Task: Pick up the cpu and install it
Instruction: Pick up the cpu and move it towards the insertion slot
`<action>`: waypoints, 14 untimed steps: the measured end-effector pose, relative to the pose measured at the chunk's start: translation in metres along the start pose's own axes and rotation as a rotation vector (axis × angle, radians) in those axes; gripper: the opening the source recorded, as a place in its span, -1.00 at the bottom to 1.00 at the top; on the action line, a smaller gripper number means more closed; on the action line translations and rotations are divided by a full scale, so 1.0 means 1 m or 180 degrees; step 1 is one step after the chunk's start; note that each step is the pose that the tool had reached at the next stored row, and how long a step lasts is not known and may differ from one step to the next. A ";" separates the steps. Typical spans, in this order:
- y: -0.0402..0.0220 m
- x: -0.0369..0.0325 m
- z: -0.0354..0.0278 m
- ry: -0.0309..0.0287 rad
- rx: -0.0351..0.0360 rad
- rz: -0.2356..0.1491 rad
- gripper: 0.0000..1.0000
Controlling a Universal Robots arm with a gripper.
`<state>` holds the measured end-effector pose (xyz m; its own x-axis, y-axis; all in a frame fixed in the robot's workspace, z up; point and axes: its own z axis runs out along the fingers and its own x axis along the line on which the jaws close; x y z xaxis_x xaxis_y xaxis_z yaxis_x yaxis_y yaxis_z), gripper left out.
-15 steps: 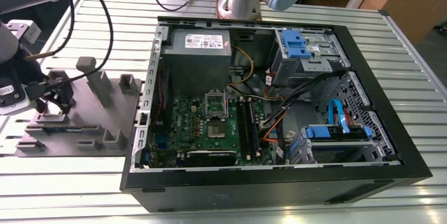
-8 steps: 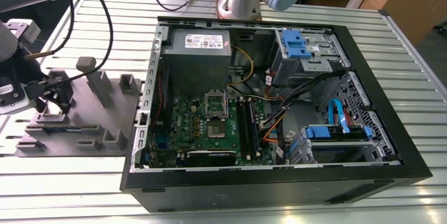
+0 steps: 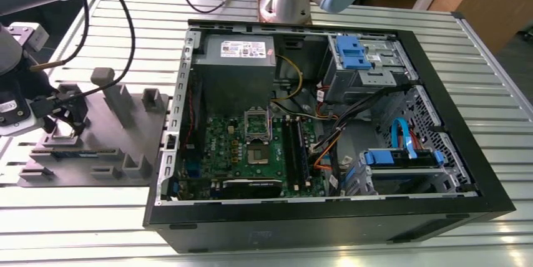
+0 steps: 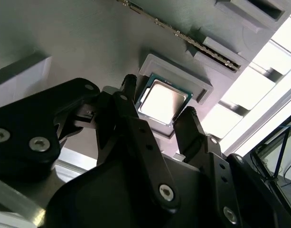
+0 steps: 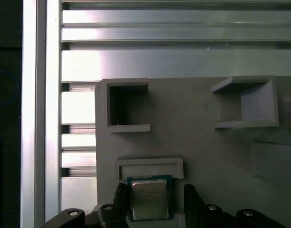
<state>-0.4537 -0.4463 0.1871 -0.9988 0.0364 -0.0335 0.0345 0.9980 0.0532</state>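
Note:
The cpu (image 5: 148,199), a small square chip with a pale silver top, lies in a shallow framed pocket of the grey fixture plate (image 5: 197,137). My gripper (image 5: 154,194) hangs right over it, open, one black finger on each side of the chip. One fingertip (image 5: 120,194) sits close to the chip's edge, and a small gap shows at the other. In the second wrist view the cpu (image 4: 162,99) shines between the same two fingers of the gripper (image 4: 158,102). In the exterior view the gripper (image 3: 63,120) is over the fixture plate (image 3: 112,145), at the exterior view's left.
An open computer case (image 3: 433,173) lies on the slatted metal table (image 3: 108,17). Inside are a green motherboard (image 3: 224,148) with an empty socket (image 3: 256,155), black memory slots (image 3: 298,148), a grey power supply (image 3: 237,52) and blue drive brackets (image 3: 400,158). Upright posts (image 3: 117,95) stand on the fixture plate.

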 end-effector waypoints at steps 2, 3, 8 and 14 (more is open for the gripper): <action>0.0001 0.0011 0.0004 0.0000 0.0000 0.0000 0.19; 0.0000 0.0016 0.0005 0.0000 0.0000 0.0000 0.19; 0.0000 0.0019 0.0014 0.0001 0.0000 0.0000 0.19; -0.0001 0.0020 0.0021 0.0000 0.0000 -0.0001 0.19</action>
<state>-0.4556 -0.4462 0.1849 -0.9988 0.0362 -0.0335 0.0344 0.9980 0.0533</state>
